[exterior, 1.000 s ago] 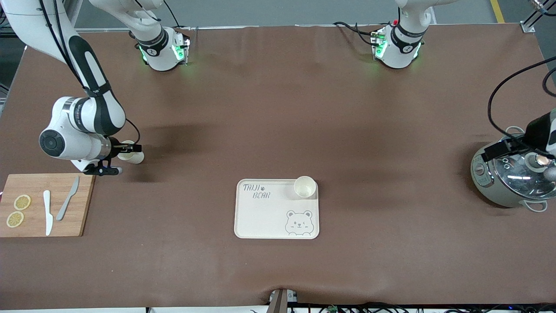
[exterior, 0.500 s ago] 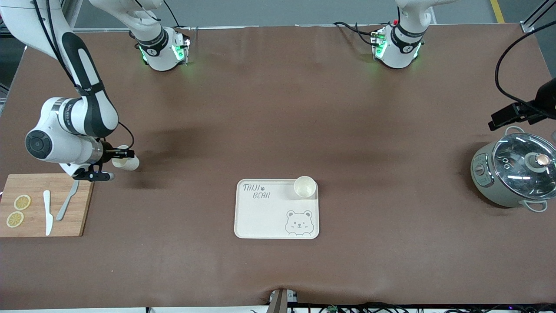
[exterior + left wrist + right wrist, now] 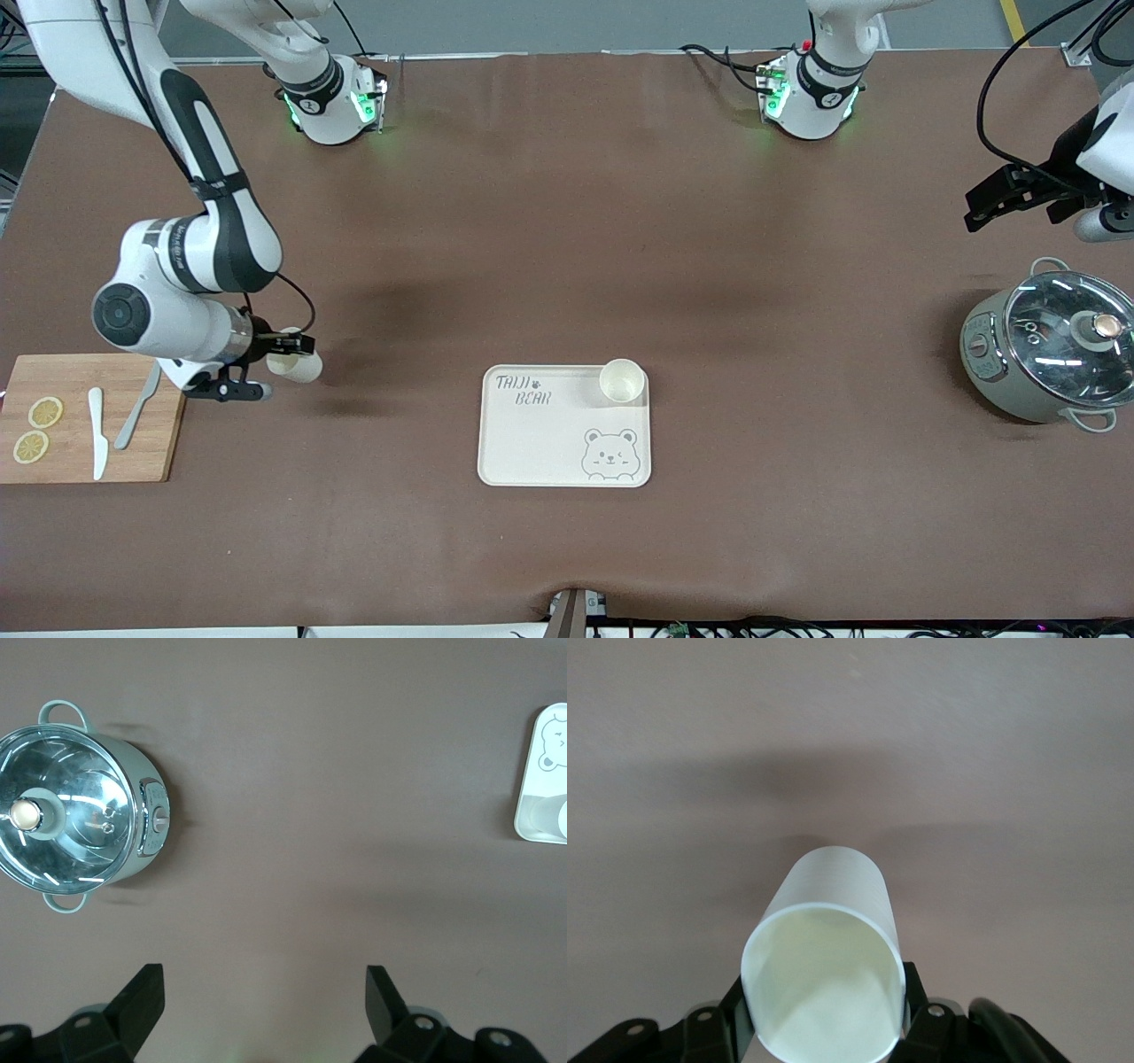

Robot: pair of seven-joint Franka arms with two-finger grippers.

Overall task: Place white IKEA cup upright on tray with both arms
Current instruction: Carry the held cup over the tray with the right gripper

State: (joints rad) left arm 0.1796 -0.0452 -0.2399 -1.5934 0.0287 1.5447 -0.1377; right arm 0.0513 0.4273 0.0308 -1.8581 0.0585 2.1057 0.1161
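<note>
At the right arm's end of the worktop (image 3: 567, 221), we see the right claw (image 3: 285, 352) closed on a white cup (image 3: 295, 365), held on its side just beside the wooden cutting board (image 3: 168, 416). A second white cup (image 3: 622, 382) stands upright in a corner of the tray (image 3: 532, 443). The left claw (image 3: 261, 1001) hangs open and empty above the worktop near the lidded pot (image 3: 1045, 354).
</note>
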